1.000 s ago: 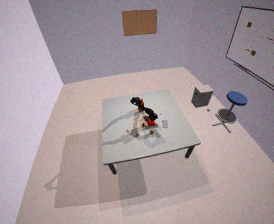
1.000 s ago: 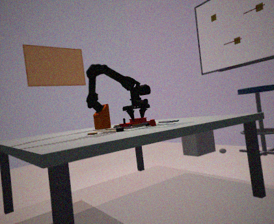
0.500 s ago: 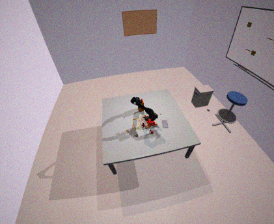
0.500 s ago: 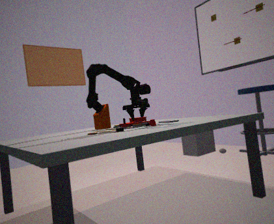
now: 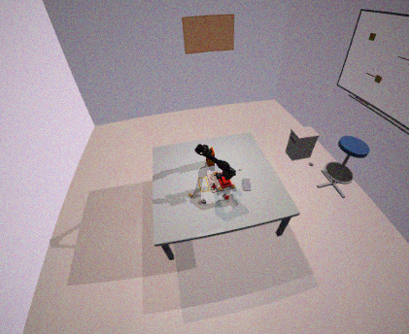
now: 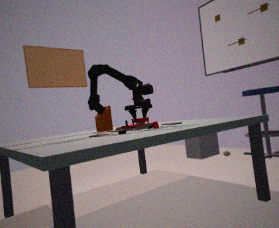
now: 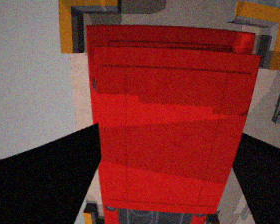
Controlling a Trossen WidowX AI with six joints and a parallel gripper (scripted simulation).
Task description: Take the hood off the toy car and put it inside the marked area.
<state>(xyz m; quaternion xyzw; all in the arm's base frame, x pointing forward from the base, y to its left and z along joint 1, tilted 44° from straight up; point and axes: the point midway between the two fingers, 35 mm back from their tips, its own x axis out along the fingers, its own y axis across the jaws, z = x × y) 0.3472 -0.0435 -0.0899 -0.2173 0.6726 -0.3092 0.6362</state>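
The red hood (image 6: 140, 120) (image 7: 171, 145) is a flat panel. My gripper (image 6: 140, 118) (image 7: 166, 133) is shut on it, one black finger at each long side. The hood stands a little above the red toy car (image 7: 171, 34) (image 6: 138, 125) (image 5: 225, 183). In the wrist view its far edge looks wider than its near edge, so it seems tilted. Dark engine detail of the car shows below the near edge. Most of the car's top is hidden under the hood. Thin yellow lines (image 5: 206, 183) lie left of the car; whether they bound the marked area is too small to tell.
Orange-yellow corner brackets (image 7: 66, 27) (image 7: 279, 45) stand around the car. A small red part (image 5: 226, 197) (image 6: 155, 124) lies near it. A grey flat piece (image 5: 246, 184) lies to its right. The orange arm base (image 6: 104, 120) stands behind on the table (image 5: 176, 223).
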